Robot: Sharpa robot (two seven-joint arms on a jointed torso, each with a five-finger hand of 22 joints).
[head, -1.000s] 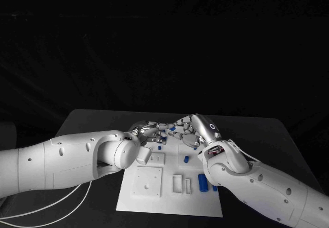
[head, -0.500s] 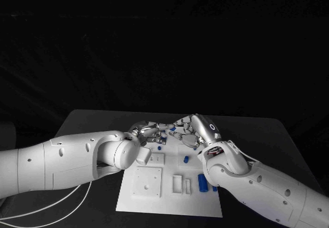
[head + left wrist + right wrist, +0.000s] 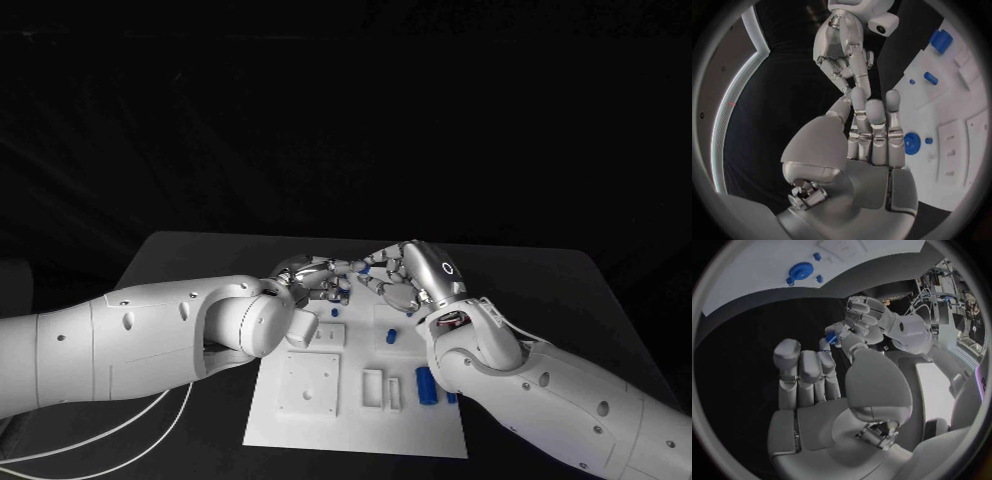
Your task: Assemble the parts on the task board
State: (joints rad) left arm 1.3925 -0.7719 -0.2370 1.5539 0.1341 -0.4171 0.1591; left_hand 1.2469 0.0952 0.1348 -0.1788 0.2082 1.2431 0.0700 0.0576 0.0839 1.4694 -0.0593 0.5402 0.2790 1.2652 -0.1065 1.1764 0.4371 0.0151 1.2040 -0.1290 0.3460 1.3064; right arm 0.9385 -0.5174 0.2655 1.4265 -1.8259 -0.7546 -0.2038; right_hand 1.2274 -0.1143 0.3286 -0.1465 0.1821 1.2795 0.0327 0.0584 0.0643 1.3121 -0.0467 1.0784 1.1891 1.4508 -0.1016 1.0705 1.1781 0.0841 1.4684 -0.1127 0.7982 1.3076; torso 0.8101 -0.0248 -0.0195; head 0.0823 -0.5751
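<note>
Parts: one small blue part (image 3: 831, 338) sits pinched in my left hand (image 3: 320, 279) above the task board's (image 3: 289, 420) far edge, touching my right hand's (image 3: 404, 275) fingertips, which grasp nothing; other parts lie on the board below.

Black table (image 3: 188, 262), black backdrop (image 3: 346, 110) behind, white cables (image 3: 87, 440) at the table's edge
</note>
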